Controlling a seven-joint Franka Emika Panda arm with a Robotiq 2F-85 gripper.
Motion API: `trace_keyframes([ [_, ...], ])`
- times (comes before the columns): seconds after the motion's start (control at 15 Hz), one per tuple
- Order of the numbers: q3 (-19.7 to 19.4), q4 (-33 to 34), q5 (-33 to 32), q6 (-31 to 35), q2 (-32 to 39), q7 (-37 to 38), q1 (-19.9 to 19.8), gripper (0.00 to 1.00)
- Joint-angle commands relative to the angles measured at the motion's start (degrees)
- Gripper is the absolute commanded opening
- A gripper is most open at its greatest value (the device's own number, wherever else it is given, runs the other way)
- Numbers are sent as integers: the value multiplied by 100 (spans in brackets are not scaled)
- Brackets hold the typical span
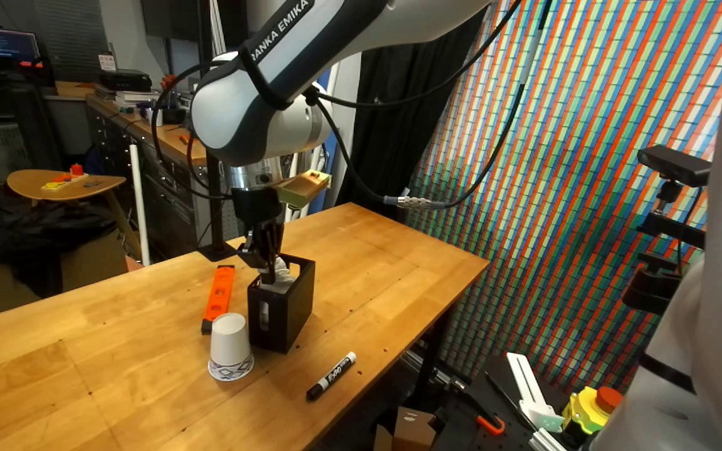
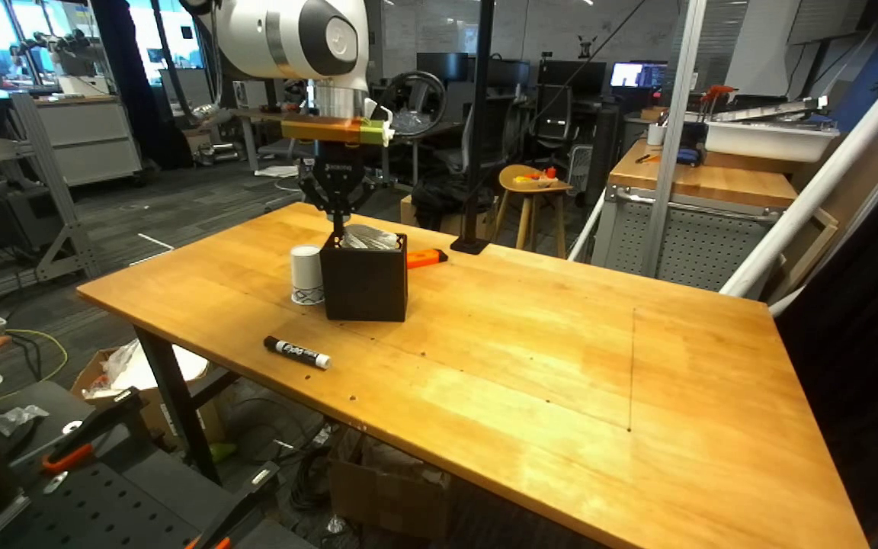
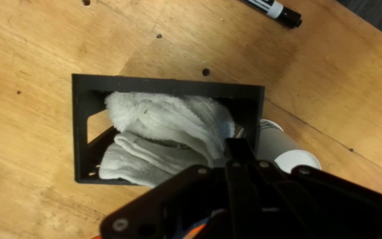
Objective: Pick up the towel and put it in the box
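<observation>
The fingers point(image 3: 239, 151) of the gripper point(image 1: 270, 277) are pressing together and pointing down, their tips standing at the mouth of the box point(image 3: 167, 87), near one short end. The wrist view is showing cloth point(image 2: 369, 237) just beside the tips; whether a thin fold is also being caught between them is not showing clearly. Next outward, the towel point(image 3: 164, 122) is lying bunched inside the box, its main folds sitting one along each long wall. One fold is hiding part of the rim in the wrist view, and in an exterior view the top of the cloth is rising a little above the walls. The box itself is standing upright on the table point(image 2: 530, 396). Around it, an upturned paper cup point(image 1: 229, 344) is standing just beside that same short end, an orange tool point(image 1: 219, 294) is lying near one long side, and a marker point(image 1: 331, 377) is lying apart toward the opposite side. Judged from this arrangement, the task is nearing completion: picking up and placing are appearing done, with the towel's bulk resting within the walls. What is probably remaining is freeing any cloth that is clinging to the tips, perhaps tucking down the high fold, and lifting the gripper clear.
</observation>
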Motion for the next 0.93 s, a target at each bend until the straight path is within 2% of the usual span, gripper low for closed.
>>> trace_keyframes([
  [0.0, -35, 296, 61, -34, 171, -119, -129, 1],
  [0.87, -166, 744, 105, -128, 724, -171, -535, 1],
])
